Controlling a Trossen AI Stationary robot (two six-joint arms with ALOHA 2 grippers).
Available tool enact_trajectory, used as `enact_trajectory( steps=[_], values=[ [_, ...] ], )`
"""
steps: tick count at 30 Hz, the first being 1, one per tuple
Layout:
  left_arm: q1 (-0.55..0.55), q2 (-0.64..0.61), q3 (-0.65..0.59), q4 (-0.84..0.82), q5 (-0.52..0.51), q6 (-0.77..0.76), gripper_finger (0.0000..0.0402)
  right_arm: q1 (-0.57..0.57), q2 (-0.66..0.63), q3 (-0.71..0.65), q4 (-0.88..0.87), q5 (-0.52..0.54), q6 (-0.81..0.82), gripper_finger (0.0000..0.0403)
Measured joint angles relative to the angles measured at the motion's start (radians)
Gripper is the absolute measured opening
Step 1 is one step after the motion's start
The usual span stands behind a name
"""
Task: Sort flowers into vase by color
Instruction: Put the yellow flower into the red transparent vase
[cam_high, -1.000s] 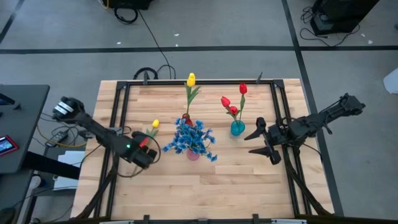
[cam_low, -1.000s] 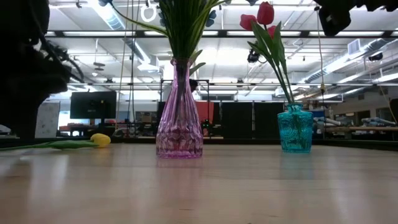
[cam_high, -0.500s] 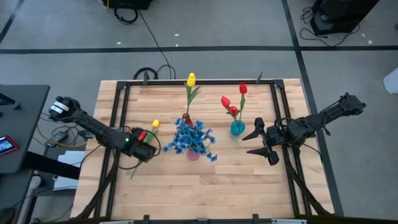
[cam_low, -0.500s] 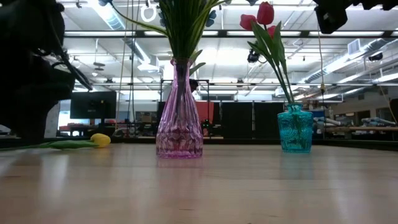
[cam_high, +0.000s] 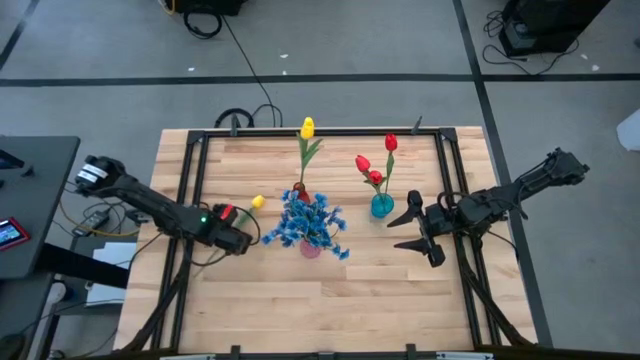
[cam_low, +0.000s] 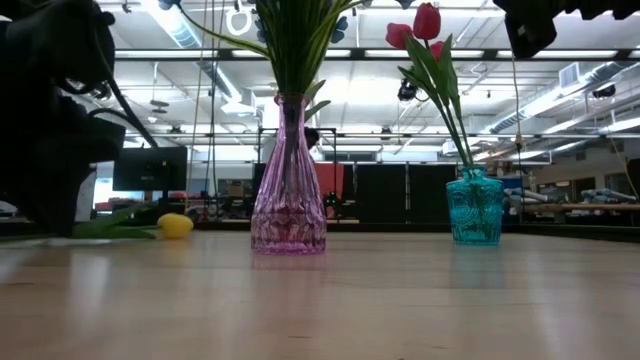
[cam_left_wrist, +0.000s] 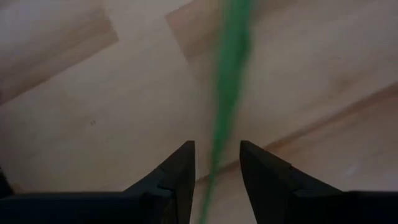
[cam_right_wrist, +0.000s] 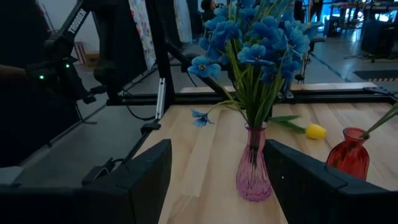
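Your left gripper (cam_left_wrist: 216, 171) is low on the desk (cam_high: 330, 290), its two fingers spread on either side of the green stem of the yellow tulip (cam_high: 258, 202); you cannot tell if it is grasping it. The tulip lies flat beside the pink vase (cam_low: 288, 180) of blue flowers (cam_high: 310, 222). Your right gripper (cam_high: 412, 235) hangs open near the teal vase (cam_high: 381, 206) of red tulips (cam_high: 375, 165).

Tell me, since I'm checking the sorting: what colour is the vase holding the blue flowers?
Pink-purple glass vase; the low view shows it best.
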Motion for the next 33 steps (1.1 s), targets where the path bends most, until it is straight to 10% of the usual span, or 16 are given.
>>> enact_trajectory(
  steps=[15,26,33],
  values=[
    [0.025,-0.009,-0.04,0.028,0.011,0.039,0.0128,0.0,0.0,0.0,0.017,0.002,-0.001,0.0265],
    [0.032,-0.008,-0.033,0.045,0.003,0.147,0.0016,0.001,0.007,0.0,-0.057,-0.117,0.139,0.0265],
    [0.032,-0.012,-0.033,0.032,-0.034,0.179,0.0023,0.001,0.009,0.0,-0.046,-0.119,0.136,0.0265]
  ],
)
